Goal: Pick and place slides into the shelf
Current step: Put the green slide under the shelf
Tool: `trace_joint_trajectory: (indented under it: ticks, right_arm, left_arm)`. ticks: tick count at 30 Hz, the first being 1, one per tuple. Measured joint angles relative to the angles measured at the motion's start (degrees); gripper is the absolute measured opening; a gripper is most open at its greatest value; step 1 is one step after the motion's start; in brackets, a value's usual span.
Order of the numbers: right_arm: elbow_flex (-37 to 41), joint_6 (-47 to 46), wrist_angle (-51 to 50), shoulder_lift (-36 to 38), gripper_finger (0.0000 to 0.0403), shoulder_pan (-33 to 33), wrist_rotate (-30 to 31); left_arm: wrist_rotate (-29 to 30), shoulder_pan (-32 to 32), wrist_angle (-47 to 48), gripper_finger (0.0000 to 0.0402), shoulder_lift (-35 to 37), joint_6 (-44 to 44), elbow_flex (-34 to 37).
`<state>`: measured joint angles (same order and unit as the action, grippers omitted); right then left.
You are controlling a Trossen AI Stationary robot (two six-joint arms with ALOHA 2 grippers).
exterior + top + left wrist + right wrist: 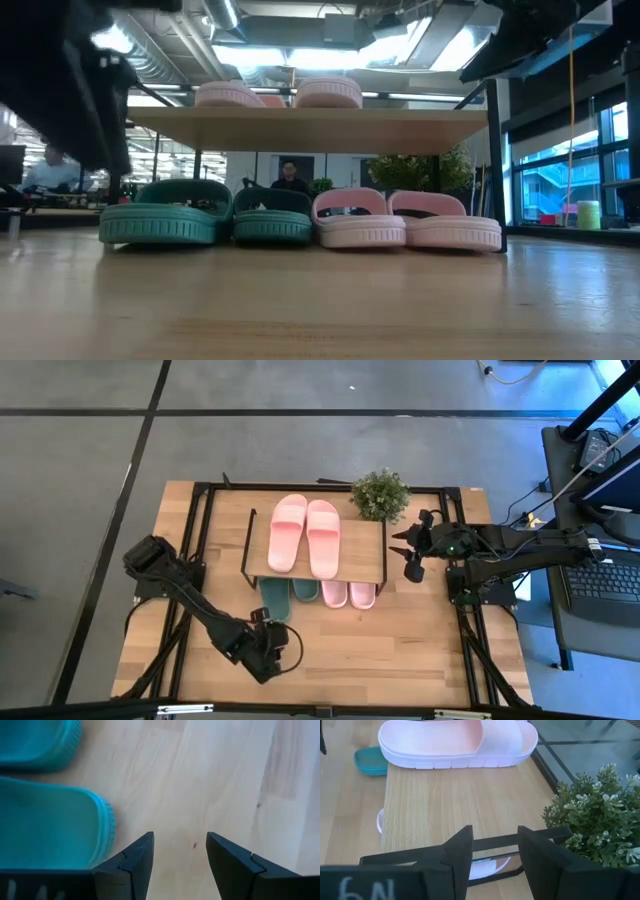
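Observation:
The shelf (365, 555) stands mid-table. One pink pair of slides (305, 535) lies sole-down on its top board. Under the board, a green pair (215, 215) and a second pink pair (400, 222) rest sole-down on the table. My left gripper (270, 650) hovers open near the table's front edge, just short of the green slides' heels (50, 825), with nothing between its fingers (180, 845). My right gripper (410, 555) hangs open to the right of the shelf, its fingers (495, 840) just past the board's right end (445, 805), empty.
A small potted plant (380, 493) stands at the shelf's far right corner, close to my right gripper. Black frame rails (470, 650) run along the table's left and right sides. Bare wood (400, 650) lies in front of the shelf. A laptop (605, 585) sits off the table's right.

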<state>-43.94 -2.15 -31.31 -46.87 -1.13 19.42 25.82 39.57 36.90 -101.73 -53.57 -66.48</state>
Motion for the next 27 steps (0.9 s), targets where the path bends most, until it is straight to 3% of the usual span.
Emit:
trace_joint_trajectory:
  ticks: [6,27]
  right_arm:
    - [0.0,-0.19,0.12,0.0,0.0157,0.0,0.0]
    - [0.0,-0.18,0.24,0.0,0.0157,0.74,0.02]
  left_arm:
    - [-4.5,-1.37,-2.89,0.0173,-0.06,0.23,5.04]
    - [-2.5,-5.31,-3.59,0.0173,0.02,0.16,11.81]
